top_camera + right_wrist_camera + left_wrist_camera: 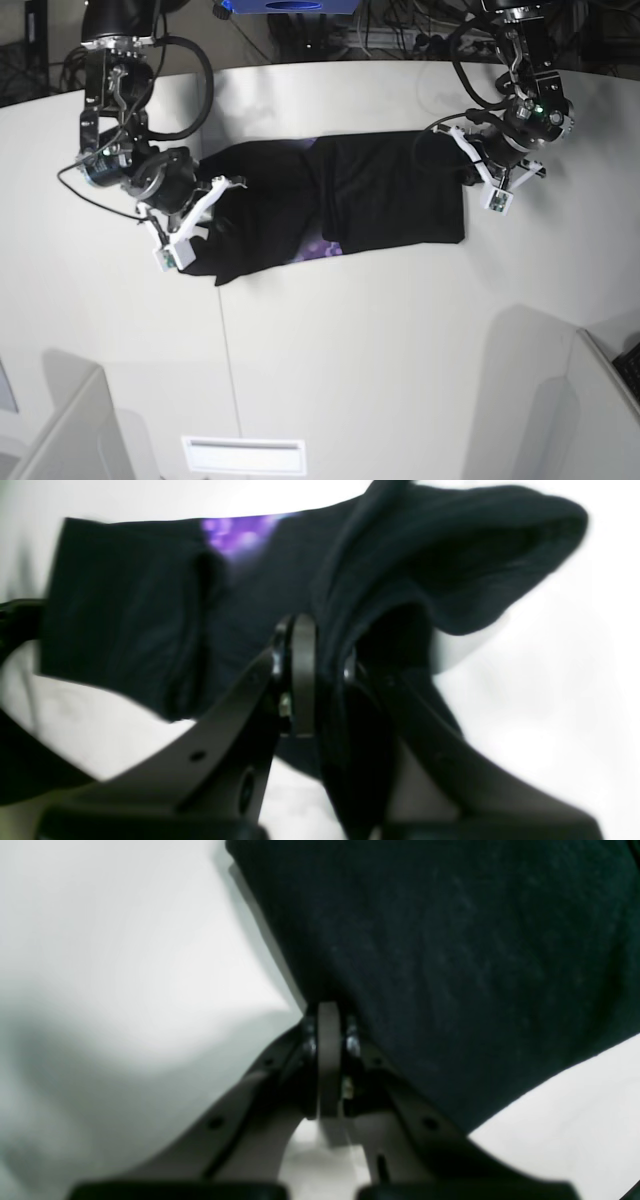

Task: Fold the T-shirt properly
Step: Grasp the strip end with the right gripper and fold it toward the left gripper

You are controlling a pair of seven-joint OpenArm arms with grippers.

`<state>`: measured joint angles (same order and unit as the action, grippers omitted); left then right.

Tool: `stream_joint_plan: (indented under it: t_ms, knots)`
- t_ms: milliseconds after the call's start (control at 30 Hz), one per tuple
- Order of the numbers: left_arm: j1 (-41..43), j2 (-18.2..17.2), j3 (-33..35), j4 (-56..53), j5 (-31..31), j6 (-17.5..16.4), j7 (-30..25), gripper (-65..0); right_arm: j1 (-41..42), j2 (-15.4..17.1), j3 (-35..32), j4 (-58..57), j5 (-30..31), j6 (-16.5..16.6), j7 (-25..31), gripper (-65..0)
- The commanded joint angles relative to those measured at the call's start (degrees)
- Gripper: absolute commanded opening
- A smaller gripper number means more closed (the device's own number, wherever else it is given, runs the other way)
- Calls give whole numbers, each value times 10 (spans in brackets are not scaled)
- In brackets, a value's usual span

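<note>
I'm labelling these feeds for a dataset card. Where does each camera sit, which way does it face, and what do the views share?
Left wrist: on the left arm, facing along its shut left pincer at the T-shirt edge on the white table.
Right wrist: on the right arm, facing along the right pincer, shut on bunched T-shirt cloth; purple print visible.
Base: overhead, looking down on the table, both arms and the whole T-shirt.
Shared: all show the T-shirt and table.

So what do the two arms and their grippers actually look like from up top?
Both arms are black with jointed segments and loose black cables looping beside them. The left gripper and right gripper have white finger frames in the base view. The wrist views show dark angled fingers with bolt holes.
</note>
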<state>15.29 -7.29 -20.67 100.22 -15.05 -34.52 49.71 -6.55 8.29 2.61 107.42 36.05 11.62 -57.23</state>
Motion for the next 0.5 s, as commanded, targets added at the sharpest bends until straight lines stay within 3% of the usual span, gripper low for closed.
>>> stream_joint_plan:
  t_ms: [0,333,467]
  knots:
    - [-2,-8,-7,10,-6,0,-10,-650,10,-3,1,16,10,4,8,-650]
    - [-1,-29,-43,7,-4,0,-10,-650,7,-31,-16,50,10,4,1,-650]
    - [-6,-28,-39,-22,60,0,-11,-650,9,-32,-48,51,10,4,5,-650]
